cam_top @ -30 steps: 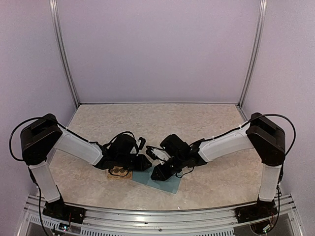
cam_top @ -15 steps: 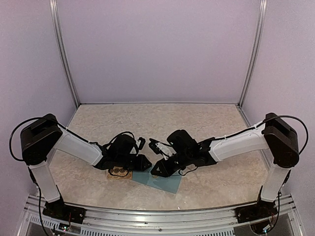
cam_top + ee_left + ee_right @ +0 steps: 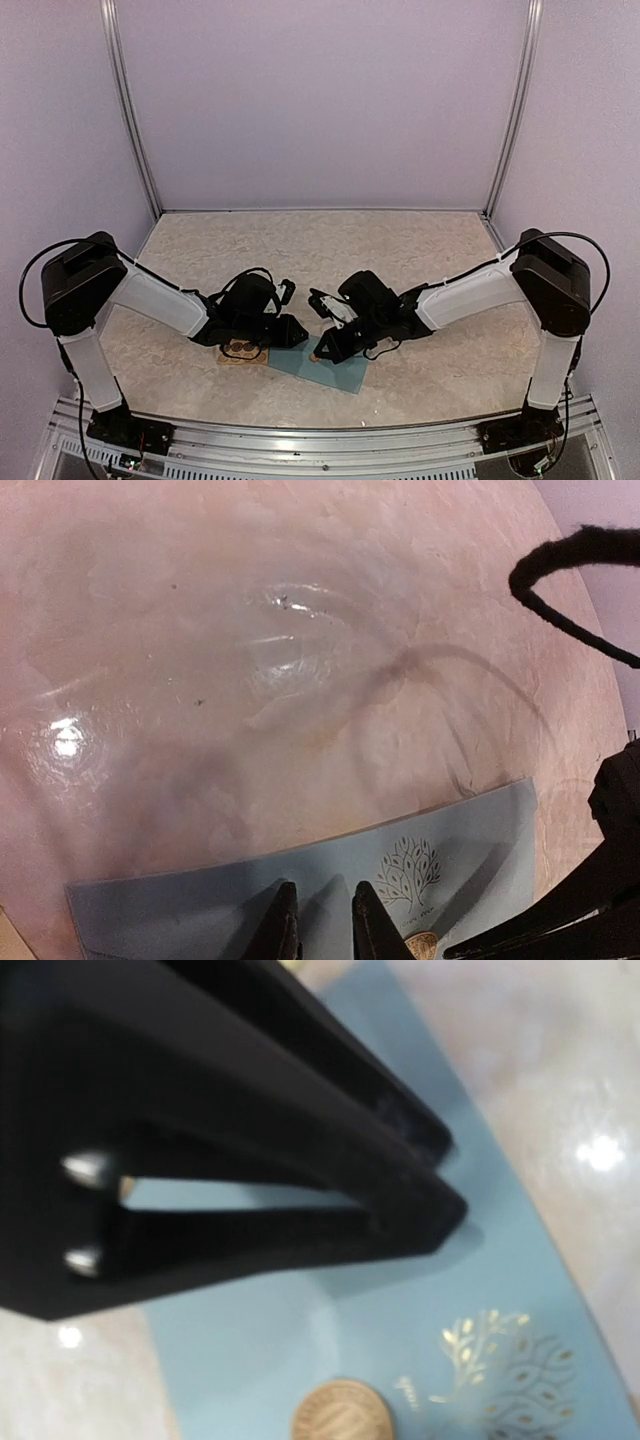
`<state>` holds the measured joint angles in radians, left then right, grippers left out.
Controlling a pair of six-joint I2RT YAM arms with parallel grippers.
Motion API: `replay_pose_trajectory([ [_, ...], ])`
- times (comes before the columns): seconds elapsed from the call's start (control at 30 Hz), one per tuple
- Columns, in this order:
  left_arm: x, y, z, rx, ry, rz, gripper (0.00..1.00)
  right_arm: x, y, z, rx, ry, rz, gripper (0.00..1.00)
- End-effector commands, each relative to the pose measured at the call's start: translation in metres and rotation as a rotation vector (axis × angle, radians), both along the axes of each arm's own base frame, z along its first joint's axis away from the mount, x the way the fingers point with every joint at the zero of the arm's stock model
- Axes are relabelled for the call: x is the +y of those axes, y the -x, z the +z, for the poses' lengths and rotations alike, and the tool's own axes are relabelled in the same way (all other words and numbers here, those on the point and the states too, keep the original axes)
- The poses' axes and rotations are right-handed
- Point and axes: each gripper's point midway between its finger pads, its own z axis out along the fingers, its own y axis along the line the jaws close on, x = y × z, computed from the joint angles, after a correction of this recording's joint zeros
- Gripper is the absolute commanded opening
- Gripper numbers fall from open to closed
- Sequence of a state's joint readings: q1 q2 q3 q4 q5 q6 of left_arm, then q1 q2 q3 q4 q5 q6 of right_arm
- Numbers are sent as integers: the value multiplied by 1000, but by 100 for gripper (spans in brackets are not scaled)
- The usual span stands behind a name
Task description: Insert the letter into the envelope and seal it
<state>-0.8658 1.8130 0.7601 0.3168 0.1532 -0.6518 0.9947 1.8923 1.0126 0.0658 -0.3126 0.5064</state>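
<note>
On the marbled bench [image 3: 420, 250], near its front edge, the teal envelope [image 3: 340, 374] lay flat. The left claw [image 3: 318, 920] rested on it, barely parted (gripping nothing); the right claw [image 3: 445, 1205] hovered above, closed and empty, near a gold sticker [image 3: 345, 1415].

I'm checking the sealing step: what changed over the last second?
The right hand pushed out to the right, then drew back slightly. It closed over the envelope, with nothing visible in its grip. The left hand stayed resting on the envelope. The envelope and the sticker sheet did not move.
</note>
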Motion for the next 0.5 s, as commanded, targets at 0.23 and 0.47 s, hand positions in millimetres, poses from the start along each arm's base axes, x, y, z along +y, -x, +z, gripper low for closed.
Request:
replay_pose_trajectory([
  [0.23, 14, 16, -22, 67, -68, 2, 17, -4, -8, -31, 49, 61, -46, 0],
  [0.47, 18, 18, -25, 76, -75, 11, 17, -1, 2, -40, 83, 58, 9, 0],
])
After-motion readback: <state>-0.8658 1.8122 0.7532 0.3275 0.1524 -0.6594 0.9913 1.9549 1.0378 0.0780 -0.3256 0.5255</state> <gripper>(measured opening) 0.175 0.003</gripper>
